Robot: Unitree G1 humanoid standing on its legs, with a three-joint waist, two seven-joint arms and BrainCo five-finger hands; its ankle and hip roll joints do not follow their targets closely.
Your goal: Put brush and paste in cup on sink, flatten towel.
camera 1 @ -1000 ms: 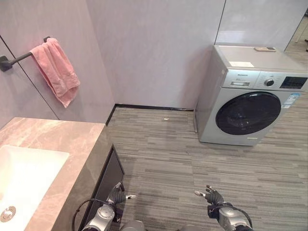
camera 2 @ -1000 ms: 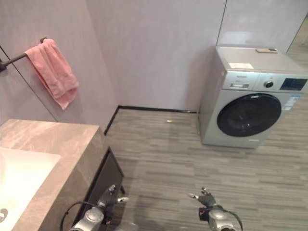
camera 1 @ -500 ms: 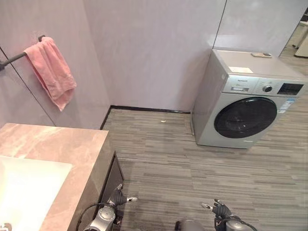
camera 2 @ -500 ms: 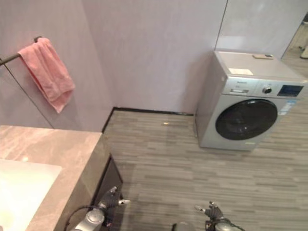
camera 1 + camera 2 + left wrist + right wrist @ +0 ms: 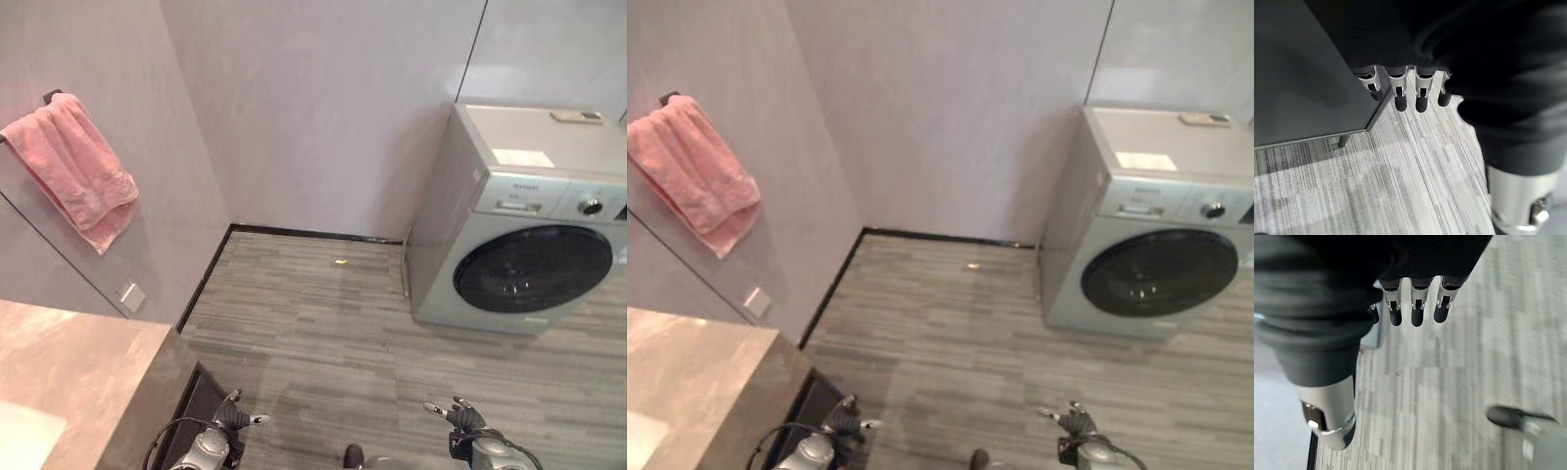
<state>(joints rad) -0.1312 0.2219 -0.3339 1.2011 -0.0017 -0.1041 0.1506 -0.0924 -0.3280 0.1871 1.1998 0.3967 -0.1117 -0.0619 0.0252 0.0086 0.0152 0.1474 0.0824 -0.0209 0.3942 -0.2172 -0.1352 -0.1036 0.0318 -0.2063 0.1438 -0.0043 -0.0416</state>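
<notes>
Hanging bunched, fluffy pink towel (image 5: 69, 171); left hand (image 5: 235, 420), right hand (image 5: 460, 415) slack, empty.

A pink terry-cloth towel (image 5: 67, 170) looks soft and nubbly, hanging on smooth matt grey wall panels (image 5: 323, 108) far ahead of the left hand (image 5: 233, 421). The beige marble-look countertop (image 5: 69, 372) just left of that hand has a polished sheen. The grey wood-grain plank floor (image 5: 323, 323) under both hands is matt. The silver washing machine (image 5: 534, 225), well ahead of the right hand (image 5: 460, 416), has a satin casing and a glossy dark door.

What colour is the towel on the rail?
Pink towel, clearest in the left eye view.
</notes>
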